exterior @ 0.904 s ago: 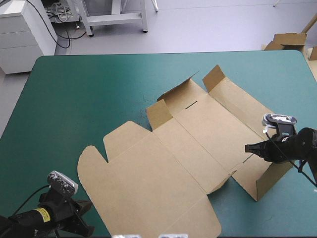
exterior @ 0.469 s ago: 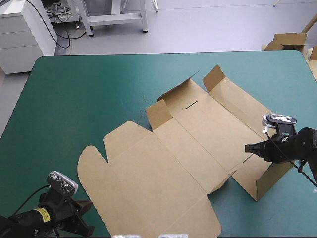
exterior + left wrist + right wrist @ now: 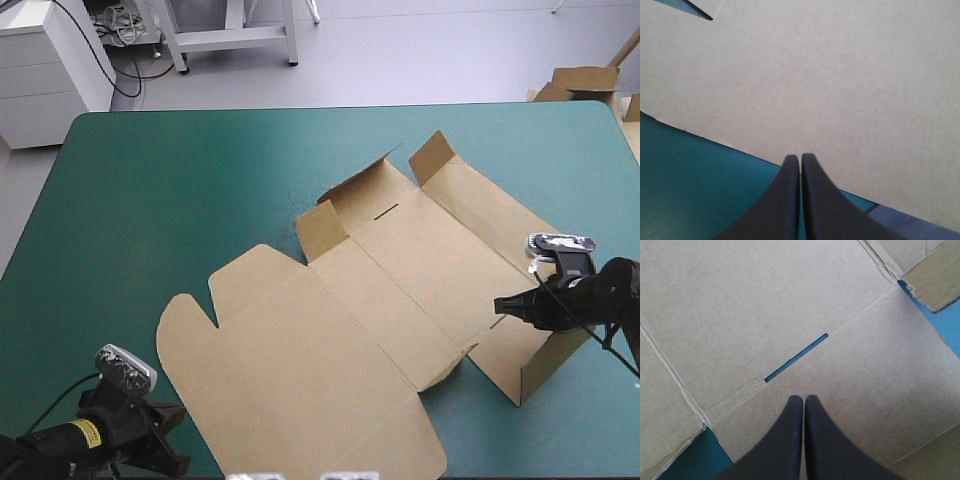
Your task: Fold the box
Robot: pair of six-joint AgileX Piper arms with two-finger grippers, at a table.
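A brown cardboard box [image 3: 380,290] lies opened out, mostly flat, on a teal-green table cover [image 3: 150,200]. It runs from the lower left of the high view up to the middle right. The big lid panel [image 3: 300,380] with its rounded corner sits at lower centre. Two short flaps [image 3: 322,230] stand partly up at upper centre, and a long side wall [image 3: 545,365] at the right edge of the sheet is tilted up off the table.

The right gripper [image 3: 503,301] reaches in from the middle right of the frame. Its black fingers are pressed together into one point. From its wrist camera, that point hovers just short of a narrow slot [image 3: 796,357] cut along a crease; whether it touches the board cannot be told.

The left gripper [image 3: 800,159] waits in the lower left corner, fingers likewise pressed together. It is over the cover, just beside the lid panel's edge and holding nothing.

The step in hand looks like raising the right-hand wall. To do it well, the tip should likely bear on the wall panel beside the crease, not in the slot. A slow push would let the board hinge cleanly. With the sheet loose, it may slide; the idle left gripper pinning the lid would help.
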